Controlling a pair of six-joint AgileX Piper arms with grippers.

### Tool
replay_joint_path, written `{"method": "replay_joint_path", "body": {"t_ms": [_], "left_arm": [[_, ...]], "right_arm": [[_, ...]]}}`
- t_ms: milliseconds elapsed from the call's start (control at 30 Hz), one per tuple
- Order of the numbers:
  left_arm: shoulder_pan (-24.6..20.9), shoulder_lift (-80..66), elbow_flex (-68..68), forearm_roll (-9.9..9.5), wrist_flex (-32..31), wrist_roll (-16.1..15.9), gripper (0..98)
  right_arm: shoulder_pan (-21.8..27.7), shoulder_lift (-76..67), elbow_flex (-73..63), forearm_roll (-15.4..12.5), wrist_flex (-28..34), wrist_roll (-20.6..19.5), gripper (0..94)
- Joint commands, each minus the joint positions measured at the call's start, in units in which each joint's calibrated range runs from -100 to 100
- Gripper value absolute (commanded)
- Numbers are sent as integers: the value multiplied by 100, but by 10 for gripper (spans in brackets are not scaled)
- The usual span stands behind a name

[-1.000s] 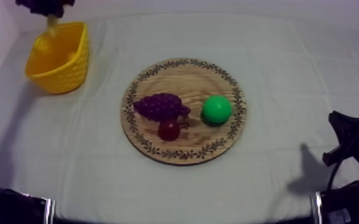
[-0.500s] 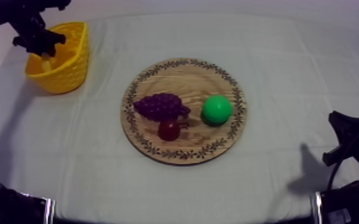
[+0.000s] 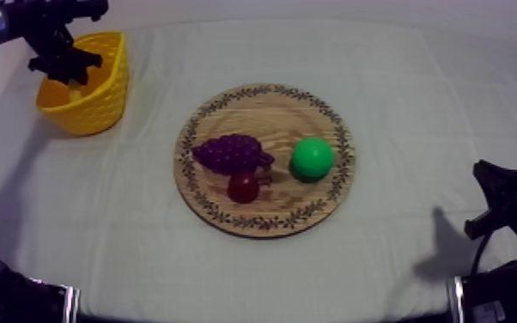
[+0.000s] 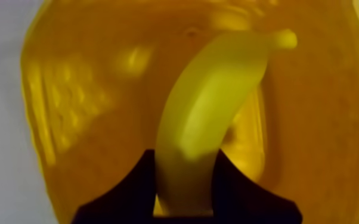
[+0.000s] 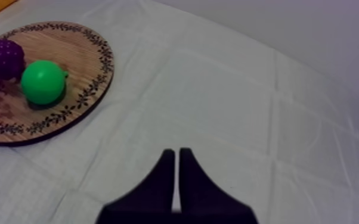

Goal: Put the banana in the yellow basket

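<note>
Left wrist view: banana (image 4: 212,113) pinched in left gripper (image 4: 185,179) jaws, down into yellow basket (image 4: 86,119); hard to make out from top. Right gripper (image 5: 176,156) jaws together, far from basket.

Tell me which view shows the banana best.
The left wrist view: the banana shows nearly full length between the fingers of the left gripper, the yellow basket behind it. In the top view that gripper covers it over the basket. The right wrist view faces mostly bare white cloth.
</note>
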Motion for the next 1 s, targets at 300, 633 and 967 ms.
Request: {"method": "replay_joint_path", "body": {"t_ms": [300, 633, 967], "left_arm": [[-134, 96, -39, 316, -257, -404, 506], [-35, -372, 245, 421, -785, -578, 323], [275, -2525, 2058, 521, -1894, -494, 56]], "right_arm": [[0, -4, -3, -2, 2, 3, 5], [0, -4, -3, -2, 2, 3, 5], [0, -4, -3, -2, 2, 3, 5]]}}
